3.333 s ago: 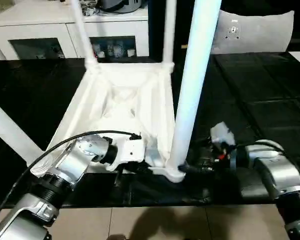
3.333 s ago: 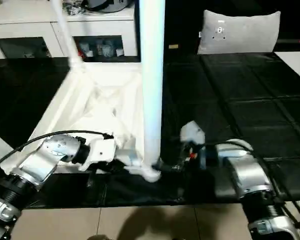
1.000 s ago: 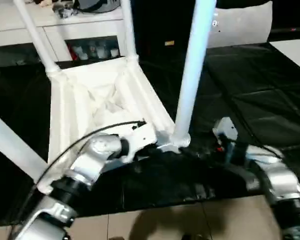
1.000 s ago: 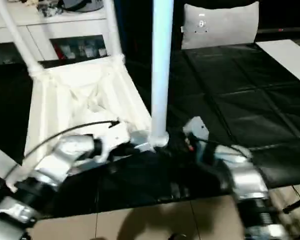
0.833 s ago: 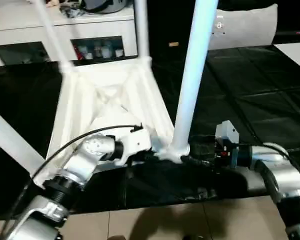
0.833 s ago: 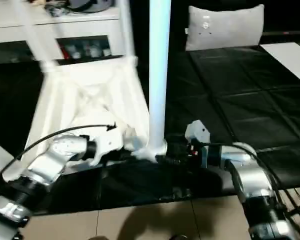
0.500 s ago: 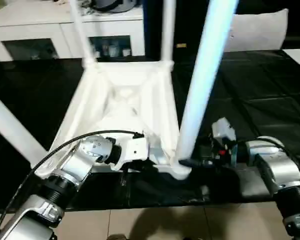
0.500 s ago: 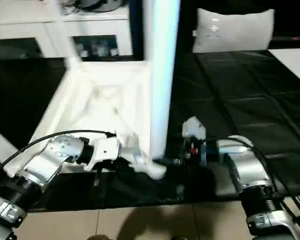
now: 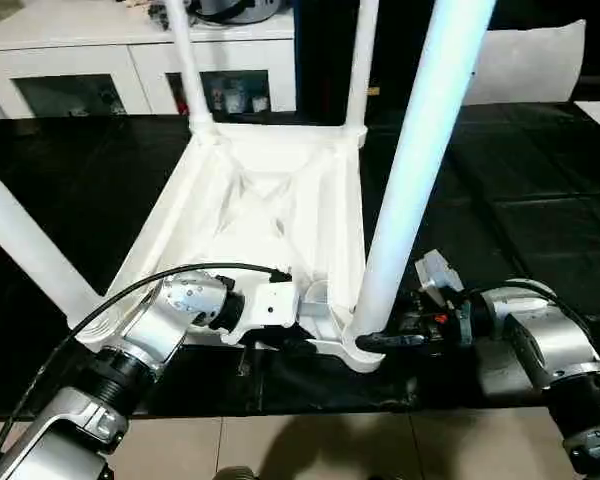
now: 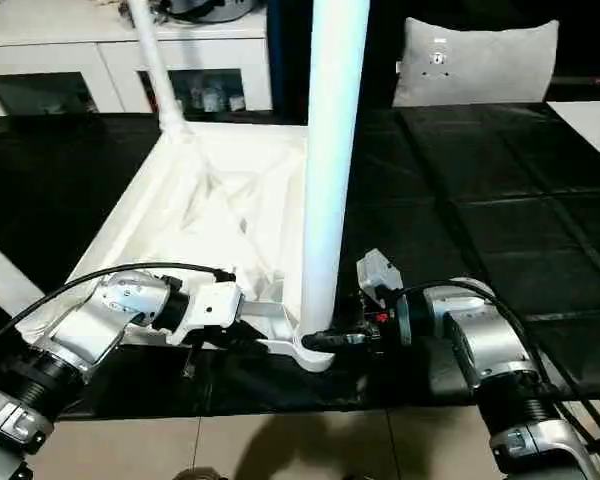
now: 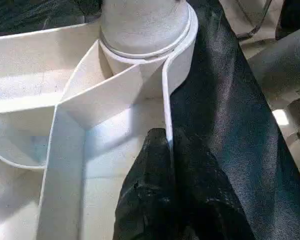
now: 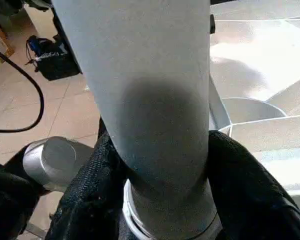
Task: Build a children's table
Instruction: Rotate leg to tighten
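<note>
Matt white plastic table — silver metal forearms

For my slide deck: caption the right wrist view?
Right gripper straddling the near table leg just above its corner socket.

Silver cylindrical forearms with ribbed black collars. Left gripper: two black textured fingers, white wrist block behind, black cable looping from it. Right gripper: black mesh-textured fingers, white angular module behind, red detail beside.

bright overhead light washes out the white table top. the near leg looks soft, bearing a dark shadow patch.
</note>
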`<state>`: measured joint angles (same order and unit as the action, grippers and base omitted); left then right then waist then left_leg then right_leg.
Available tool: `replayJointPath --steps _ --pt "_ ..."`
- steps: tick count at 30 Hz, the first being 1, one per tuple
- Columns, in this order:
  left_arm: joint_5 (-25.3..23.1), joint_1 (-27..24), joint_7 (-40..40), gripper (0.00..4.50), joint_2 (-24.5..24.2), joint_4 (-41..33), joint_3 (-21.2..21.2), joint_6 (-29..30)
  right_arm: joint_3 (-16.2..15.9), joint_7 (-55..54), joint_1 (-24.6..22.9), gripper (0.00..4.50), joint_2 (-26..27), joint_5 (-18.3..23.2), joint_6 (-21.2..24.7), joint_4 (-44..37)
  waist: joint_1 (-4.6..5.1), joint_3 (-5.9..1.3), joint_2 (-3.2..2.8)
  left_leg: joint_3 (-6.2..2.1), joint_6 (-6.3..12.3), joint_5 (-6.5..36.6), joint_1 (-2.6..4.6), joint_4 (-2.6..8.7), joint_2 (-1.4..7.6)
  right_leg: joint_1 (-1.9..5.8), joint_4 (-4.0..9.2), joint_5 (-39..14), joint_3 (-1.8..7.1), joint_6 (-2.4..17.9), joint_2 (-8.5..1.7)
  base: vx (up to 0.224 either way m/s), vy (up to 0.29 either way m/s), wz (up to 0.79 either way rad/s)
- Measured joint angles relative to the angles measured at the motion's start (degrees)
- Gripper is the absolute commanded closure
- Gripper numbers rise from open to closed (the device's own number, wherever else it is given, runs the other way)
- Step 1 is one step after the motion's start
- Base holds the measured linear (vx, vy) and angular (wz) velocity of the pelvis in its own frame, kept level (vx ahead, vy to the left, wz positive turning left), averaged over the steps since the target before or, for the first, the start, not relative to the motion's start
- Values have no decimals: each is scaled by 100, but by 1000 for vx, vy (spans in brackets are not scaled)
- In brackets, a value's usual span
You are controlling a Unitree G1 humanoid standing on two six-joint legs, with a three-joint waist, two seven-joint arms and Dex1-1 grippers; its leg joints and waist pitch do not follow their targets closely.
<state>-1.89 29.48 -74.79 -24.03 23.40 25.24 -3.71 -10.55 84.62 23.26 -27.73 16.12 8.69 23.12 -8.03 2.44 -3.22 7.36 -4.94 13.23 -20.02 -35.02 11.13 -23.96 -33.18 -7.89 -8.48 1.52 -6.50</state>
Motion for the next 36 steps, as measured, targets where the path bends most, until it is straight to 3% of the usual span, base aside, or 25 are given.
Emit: replayJointPath --steps 5,8,12,17,20,22,23,27,31,36 --pt "51 -35 77 450 99 -146 -47 462 86 -246 -182 248 0 24 306 -317 -16 0 -1 2 -4 -2 3 0 1 1 -2 0 3 1 1 0 0 0" --pt "-5 -123 437 450 156 -318 -193 973 203 -912 -297 248 224 -58 421 -486 29 -2 2 3 -31 -18 12 0 6 2 -2 -9 4 -19 7 0 0 0" --pt "-130 -198 1086 450 359 -495 -357 1611 449 -2001 -298 251 656 -244 659 -492 299 -3 13 5 -96 -31 21 2 21 5 4 -7 -3 -19 22 0 0 0" --pt "-506 -250 2228 450 916 -736 -554 2532 812 -4067 -205 251 1609 -582 814 -415 646 -1 20 9 -127 -50 33 2 53 10 19 -7 -36 -18 40 0 0 0" --pt "-749 -224 2943 450 1311 -743 -637 2898 914 -5112 95 251 2085 -761 777 -51 776 -1 19 -1 -129 -50 34 0 57 31 54 -7 -83 -19 46 0 0 0" --pt "-819 -199 3351 450 1575 -714 -678 3092 1019 -5568 209 251 2298 -815 662 156 814 -1 12 -20 -128 -50 18 1 74 56 110 -7 -142 -19 46 0 0 0" --pt "-823 -199 3500 450 1701 -715 -698 3176 1023 -5701 220 216 2336 -893 549 202 827 -1 9 -37 -128 -50 6 2 80 68 141 -7 -167 -19 46 0 0 0" --pt "-811 -197 3581 450 1803 -772 -663 3258 1020 -5874 219 171 2397 -1027 342 280 829 -2 9 -48 -112 -37 -3 17 69 80 148 -4 -150 -15 26 0 0 0" --pt "-779 -199 3387 450 1753 -876 -524 3202 1051 -5670 156 139 2260 -942 167 283 668 -2 9 -51 -93 -30 -2 36 63 68 116 32 -136 0 25 0 0 0" --pt "-688 -204 3025 450 1375 -884 -399 2734 1066 -4587 -130 88 1698 -591 85 58 436 -2 -3 -49 -77 -42 -16 57 69 20 60 11 -133 39 29 0 0 0"
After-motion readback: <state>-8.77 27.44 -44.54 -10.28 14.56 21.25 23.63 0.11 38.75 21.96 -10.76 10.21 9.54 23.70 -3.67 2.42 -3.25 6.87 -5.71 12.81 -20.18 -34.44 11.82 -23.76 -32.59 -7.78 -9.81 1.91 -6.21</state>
